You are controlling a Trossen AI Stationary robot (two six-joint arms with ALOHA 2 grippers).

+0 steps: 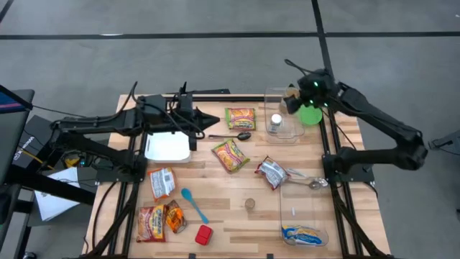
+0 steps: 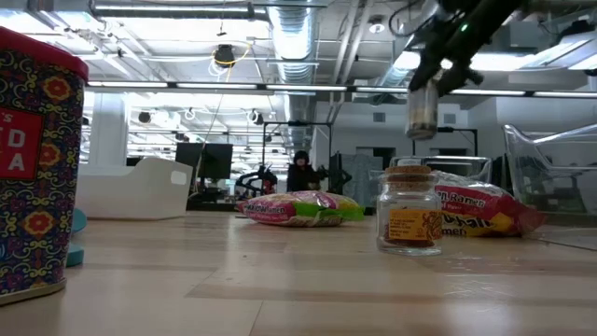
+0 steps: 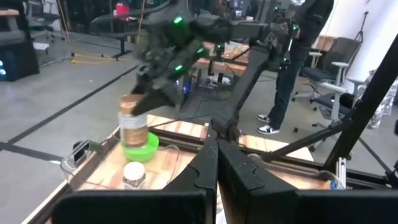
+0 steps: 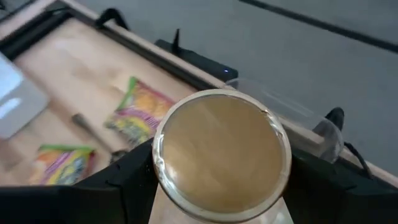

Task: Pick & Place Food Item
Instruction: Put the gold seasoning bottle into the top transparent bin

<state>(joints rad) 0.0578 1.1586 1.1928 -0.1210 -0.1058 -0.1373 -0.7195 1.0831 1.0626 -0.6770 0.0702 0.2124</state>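
- The left pincer (image 1: 188,108) rests at the back left of the wooden bench (image 1: 237,216), its fingers pressed together with nothing between them, just behind a white rectangular plastic tray (image 1: 167,147). This arm waits, well apart from the work.
- Mid-bench lie scattered food packets, among them a green-edged yellow noodle packet (image 1: 241,118) near the back edge and a red and yellow packet (image 1: 230,155) in front of it.
- A small glass jar with a white lid (image 1: 276,122) stands in the clear plastic bin (image 1: 282,94) at the back right.
- The right pincer (image 1: 293,102) hangs above the back right corner with its fingers spread wide around a glass spice jar with a cork-coloured lid (image 4: 222,152), carried clear of the bench; it shows lifted in the low view (image 2: 422,110).
- The jar's long axis stands upright, lid toward the wrist camera. A bright green plastic bowl (image 1: 310,113) sits just beside and below it, so the right arm is the nearer one, and I judge the set-down lies straight down or slightly aside.
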